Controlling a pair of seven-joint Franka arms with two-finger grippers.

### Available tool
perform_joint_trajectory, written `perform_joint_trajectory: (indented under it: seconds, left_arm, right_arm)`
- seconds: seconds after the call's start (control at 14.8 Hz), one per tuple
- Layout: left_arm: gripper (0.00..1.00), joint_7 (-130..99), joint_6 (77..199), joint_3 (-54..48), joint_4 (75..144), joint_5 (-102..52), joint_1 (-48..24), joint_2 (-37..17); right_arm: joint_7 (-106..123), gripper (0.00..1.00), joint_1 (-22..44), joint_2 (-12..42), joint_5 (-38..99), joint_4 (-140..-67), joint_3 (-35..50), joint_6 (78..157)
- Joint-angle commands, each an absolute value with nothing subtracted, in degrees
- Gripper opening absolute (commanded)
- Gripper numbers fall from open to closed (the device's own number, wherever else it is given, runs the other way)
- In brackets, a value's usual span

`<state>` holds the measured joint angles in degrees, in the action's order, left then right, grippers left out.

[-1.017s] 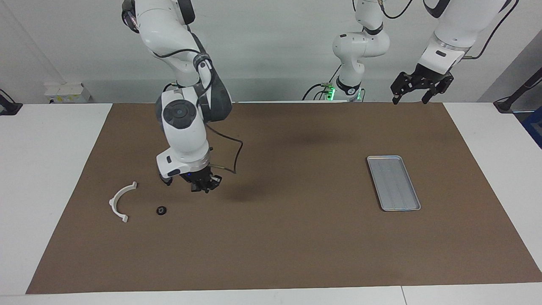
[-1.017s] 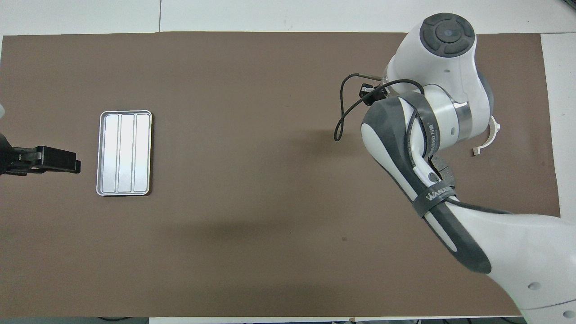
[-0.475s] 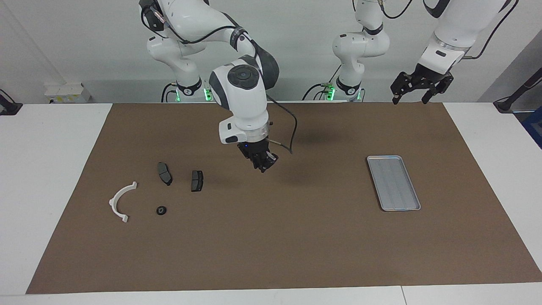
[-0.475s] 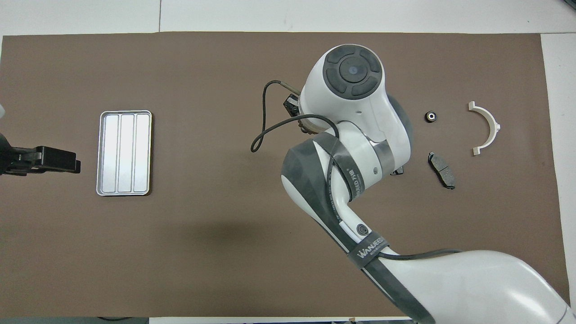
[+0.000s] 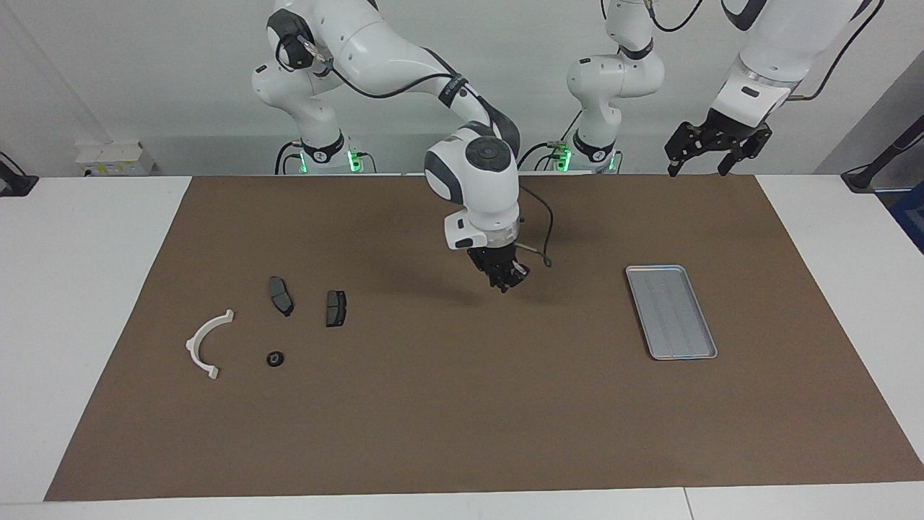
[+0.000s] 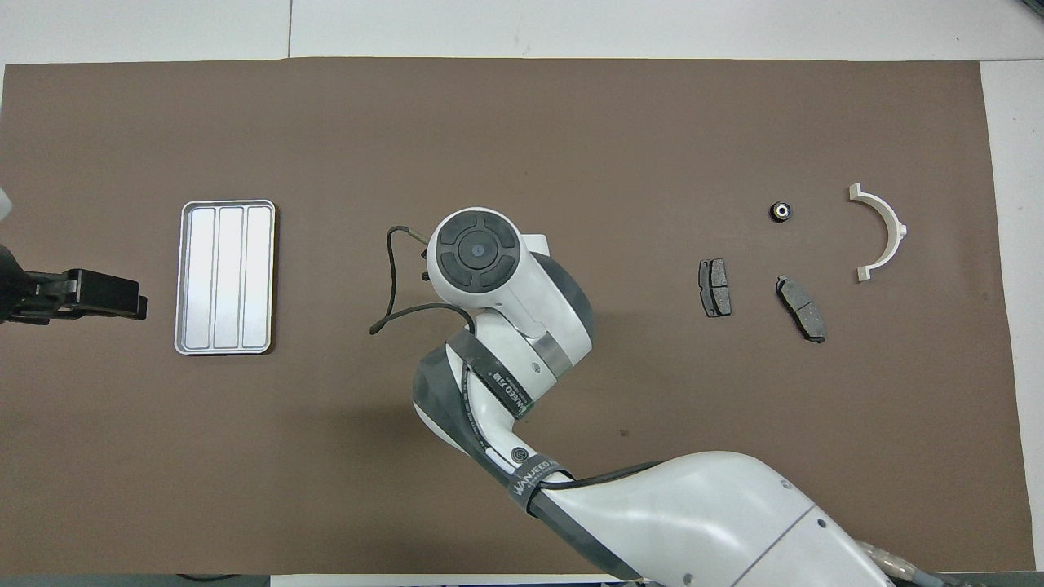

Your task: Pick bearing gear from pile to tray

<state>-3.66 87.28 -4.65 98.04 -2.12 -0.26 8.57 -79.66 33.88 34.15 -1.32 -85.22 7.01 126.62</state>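
Lying apart from right jaws: gear (image 5: 274,358)

Tray (image 5: 670,310): silver-grey metal, dull satin sheen, ribbed floor, smooth raised rim.
Mat (image 5: 462,404) under everything: brown, matt, cloth- or paper-like.
Table (image 5: 79,289) around mat: white, smooth.
Arc (image 5: 205,344): white plastic, smooth, slight gloss.
Brake pads (image 5: 281,296): dark grey, matt faces.
Small round piece (image 5: 274,358): black, pale centre in overhead view.
Arm shells (image 5: 482,173): glossy white plastic with dark grey panels.
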Motion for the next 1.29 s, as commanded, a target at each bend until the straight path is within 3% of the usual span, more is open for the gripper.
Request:
perform_joint_trajectory:
  seconds: [0.0, 0.2, 0.47, 0.54, 0.61, 0.68, 0.95, 1.22]
  left_arm:
    - [1.0, -5.27, 86.66, -4.31, 99.76, -2.9, -0.61, 10.55]
    - [1.0, -4.57, 86.66, -4.48, 100.11, -2.99, -0.62, 10.63]
    - [0.99, -4.92, 88.06, -4.66, 101.42, -3.08, -0.7, 11.16]
    - [0.99, -5.18, 89.02, -4.66, 102.47, -3.08, -0.7, 11.77]
    - [0.99, -5.27, 90.08, -4.66, 103.7, -3.16, -0.7, 12.3]
    - [0.99, -5.27, 91.04, -4.66, 104.49, -3.25, -0.62, 12.74]
    - [0.99, -8.95, 94.03, -4.92, 104.33, -4.92, -1.66, 12.31]
    - [0.99, -21.93, 100.17, -5.54, 104.24, -3.7, -8.68, 7.75]
  right_arm:
    - [-80.68, 0.0, 33.66, 36.65, -2.55, -86.3, 7.03, 130.94]
    - [-80.33, 0.0, 33.58, 36.3, -2.55, -91.22, 7.03, 135.87]
    - [-80.16, 0.0, 33.14, 36.21, -2.55, -91.67, 7.03, 135.97]
    - [-80.42, 0.22, 33.13, 36.21, -2.37, -91.58, 7.03, 135.79]
    - [-80.59, 0.86, 33.05, 36.21, -2.37, -91.06, 7.03, 134.75]
    - [-80.68, 1.0, 32.87, 35.95, -2.29, -90.36, 6.86, 133.0]
    - [-80.07, 1.0, 29.72, 34.55, -2.11, -81.06, 5.89, 120.53]
    - [-63.26, 1.0, 21.72, 28.75, -1.49, -79.72, 6.42, 112.17]
